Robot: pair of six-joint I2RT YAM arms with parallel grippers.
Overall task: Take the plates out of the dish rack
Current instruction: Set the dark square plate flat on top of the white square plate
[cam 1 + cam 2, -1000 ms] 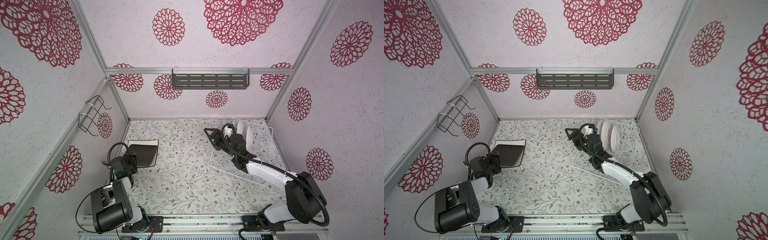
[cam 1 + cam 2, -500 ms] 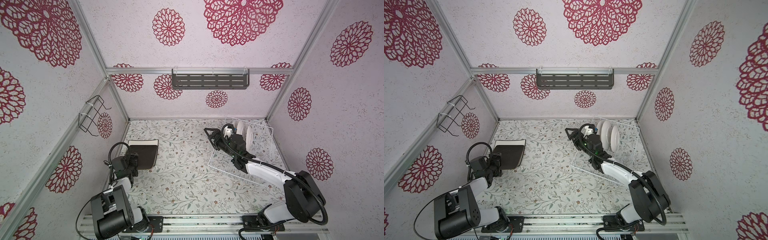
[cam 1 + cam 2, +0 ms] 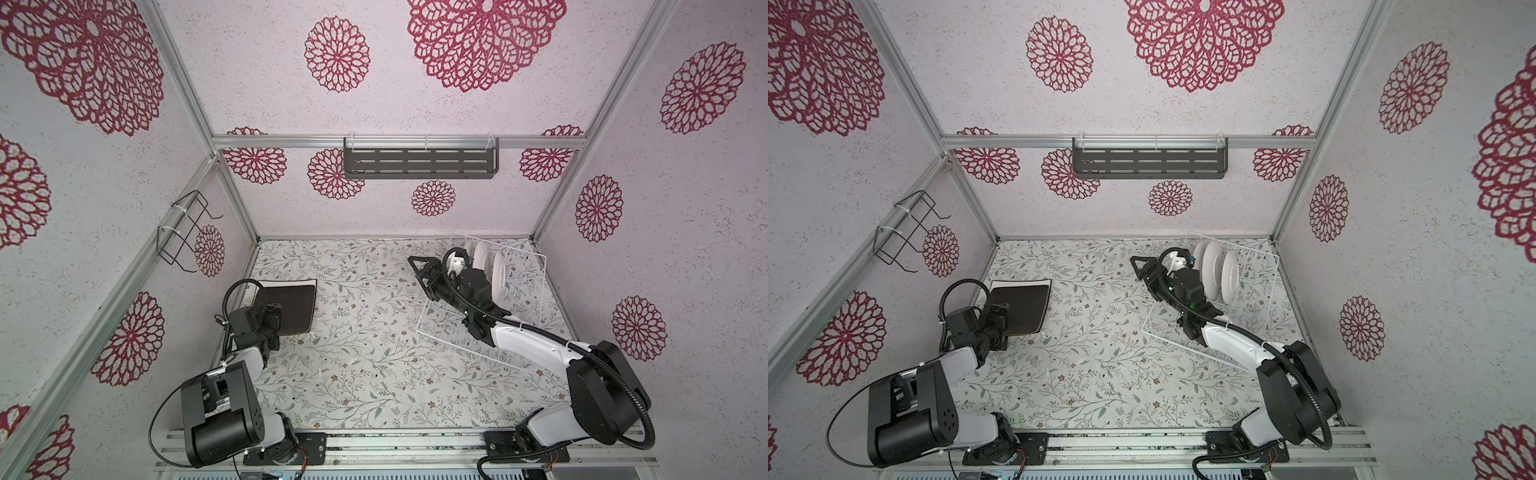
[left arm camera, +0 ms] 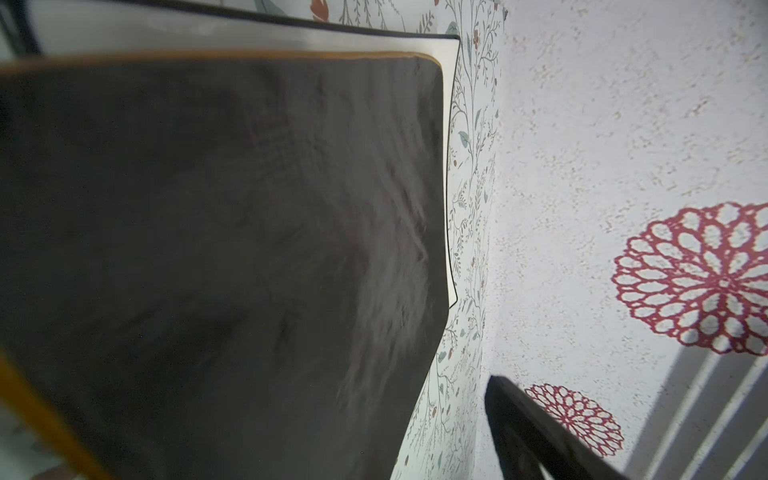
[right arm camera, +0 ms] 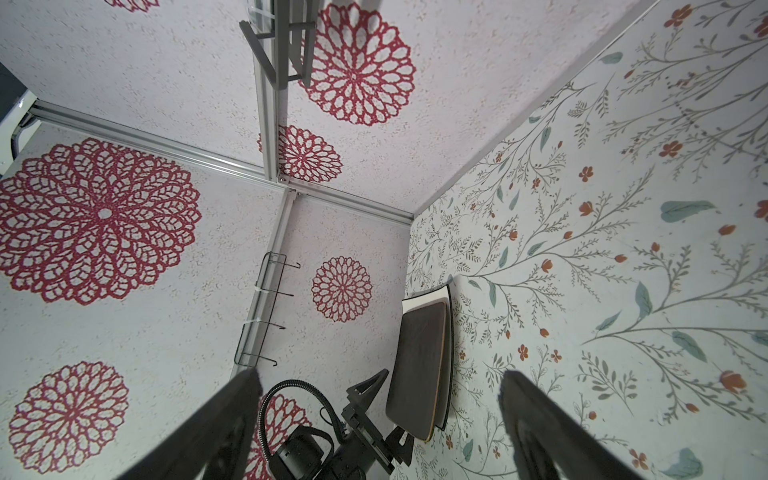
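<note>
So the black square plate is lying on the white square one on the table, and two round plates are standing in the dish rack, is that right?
Not two: both top views show three round plates standing in the dish rack. The rest holds: the black square plate lies on the white square one on the table.

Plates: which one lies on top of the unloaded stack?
The square black plate: it lies flat atop the square white plate. The three round white plates stand upright in the dish rack.
</note>
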